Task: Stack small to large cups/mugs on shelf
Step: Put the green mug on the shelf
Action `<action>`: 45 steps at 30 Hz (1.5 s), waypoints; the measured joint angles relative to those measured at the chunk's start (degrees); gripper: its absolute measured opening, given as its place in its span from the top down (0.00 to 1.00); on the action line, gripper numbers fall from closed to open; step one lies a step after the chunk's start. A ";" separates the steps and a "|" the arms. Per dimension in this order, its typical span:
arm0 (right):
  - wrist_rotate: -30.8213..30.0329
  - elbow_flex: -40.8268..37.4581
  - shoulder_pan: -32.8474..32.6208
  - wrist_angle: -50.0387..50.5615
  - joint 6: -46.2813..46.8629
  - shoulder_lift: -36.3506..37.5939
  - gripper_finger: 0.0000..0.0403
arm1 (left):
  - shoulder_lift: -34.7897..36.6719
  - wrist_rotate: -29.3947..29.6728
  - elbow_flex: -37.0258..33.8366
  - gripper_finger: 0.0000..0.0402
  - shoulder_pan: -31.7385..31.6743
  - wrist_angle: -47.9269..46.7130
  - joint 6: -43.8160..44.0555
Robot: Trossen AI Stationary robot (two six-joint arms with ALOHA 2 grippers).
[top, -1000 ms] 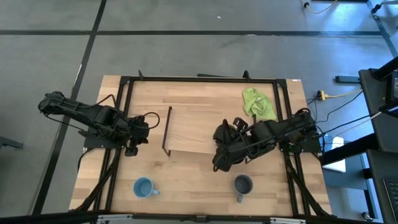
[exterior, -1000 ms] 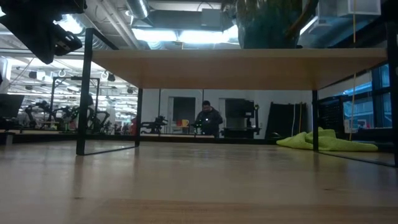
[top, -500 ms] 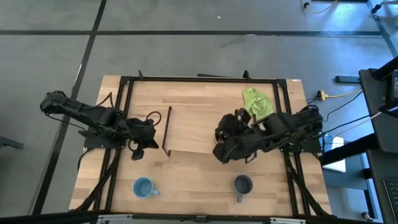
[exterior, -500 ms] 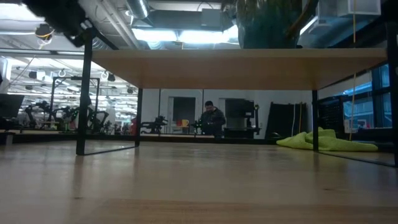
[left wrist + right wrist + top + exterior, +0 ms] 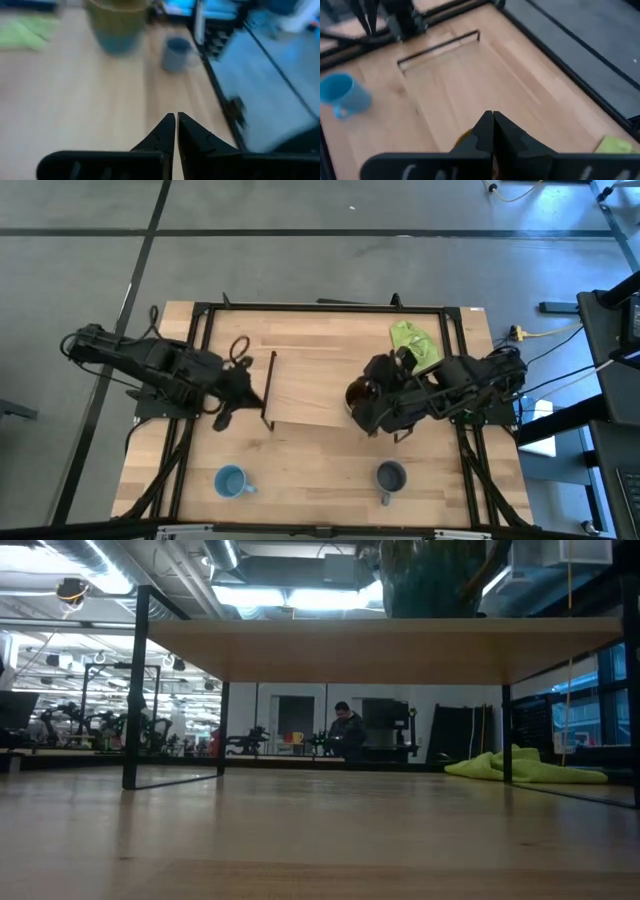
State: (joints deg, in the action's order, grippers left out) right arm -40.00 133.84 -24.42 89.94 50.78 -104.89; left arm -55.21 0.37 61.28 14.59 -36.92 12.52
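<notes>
High view, three mugs: brown mug [image 5: 357, 394], light blue mug [image 5: 231, 480], grey-blue mug [image 5: 390, 476]

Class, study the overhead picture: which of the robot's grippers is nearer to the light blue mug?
Left. The left gripper hangs by the shelf's left end frame, just above the light blue mug in the picture. The right gripper is over the shelf's right part, farther away.

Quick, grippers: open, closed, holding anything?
Left gripper: closed, empty, by the light-wood shelf's left end.
Right gripper: closed, empty, just above the large brown mug, over the shelf's right end.
</notes>
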 joint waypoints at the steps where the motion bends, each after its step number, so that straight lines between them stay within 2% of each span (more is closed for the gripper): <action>1: -0.96 -0.13 0.16 0.00 0.80 0.35 0.99 | -0.91 1.08 0.80 0.97 -0.58 -0.33 -0.88; 3: -3.92 -0.20 0.32 0.04 2.51 0.64 0.99 | -3.17 0.78 1.06 0.97 -2.17 -1.48 -1.48; 7: -8.47 -0.22 0.29 0.05 1.94 0.95 0.99 | -9.85 -5.96 0.72 0.97 -5.33 -0.04 -4.15; 13: -12.93 -0.29 -1.45 0.06 -1.59 3.86 0.99 | -19.26 -14.39 0.65 0.97 -10.19 14.54 -7.06; 16: -13.27 -0.29 -2.94 0.08 0.76 6.26 0.99 | -21.81 -15.35 0.65 0.97 -12.21 19.97 -7.27; 19: -15.87 -0.29 -4.94 0.08 5.12 8.36 0.99 | -23.41 -15.52 0.66 0.97 -13.79 22.76 -8.53; 22: -18.75 -0.26 -6.71 0.08 7.50 9.64 0.99 | -25.77 -18.11 0.61 0.97 -15.03 24.85 -8.57; 30: -17.05 -0.24 -7.31 0.08 4.71 9.91 0.99 | -32.43 -23.09 0.63 0.97 -15.76 35.31 -5.59; 45: -16.93 -0.24 -7.33 0.08 5.87 9.84 0.99 | -36.81 -23.90 0.63 0.97 -18.09 44.61 -3.82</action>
State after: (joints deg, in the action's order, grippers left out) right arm -56.93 133.60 -31.75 90.02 56.66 -95.05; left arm -92.02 -23.53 61.91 -3.51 7.69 8.70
